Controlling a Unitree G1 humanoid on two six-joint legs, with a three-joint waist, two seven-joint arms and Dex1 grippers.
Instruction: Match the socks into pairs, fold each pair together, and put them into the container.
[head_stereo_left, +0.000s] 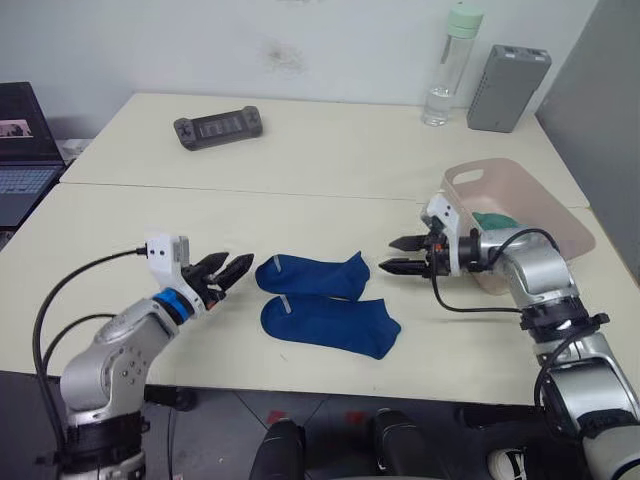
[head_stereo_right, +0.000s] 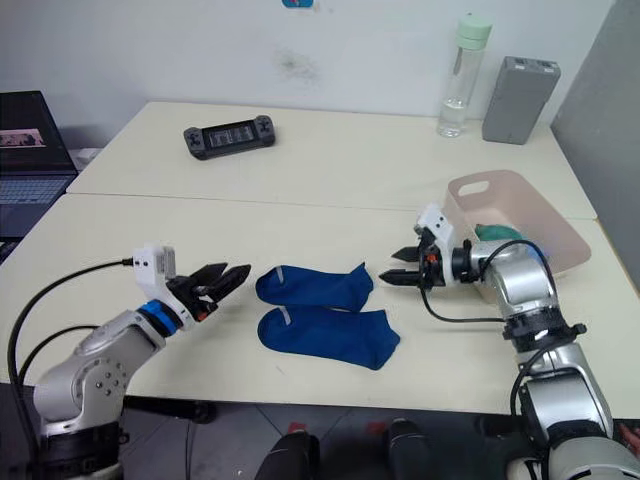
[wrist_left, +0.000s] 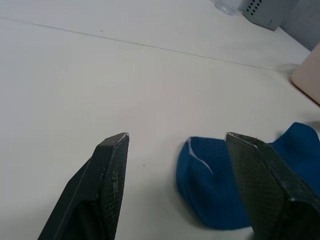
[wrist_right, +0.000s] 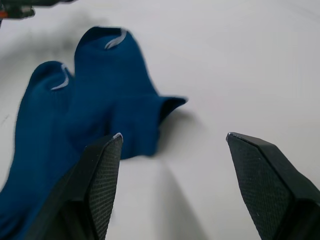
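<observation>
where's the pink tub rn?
In the left eye view the pink tub sits at the table's right edge, just behind the right gripper, with something green inside; the two dark blue socks lie to its left.

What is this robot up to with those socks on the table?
It is pairing socks. Two dark blue socks lie side by side on the table, with the open left gripper at one end and the open right gripper at the other, neither touching them. Something green already sits in the pink tub.
</observation>
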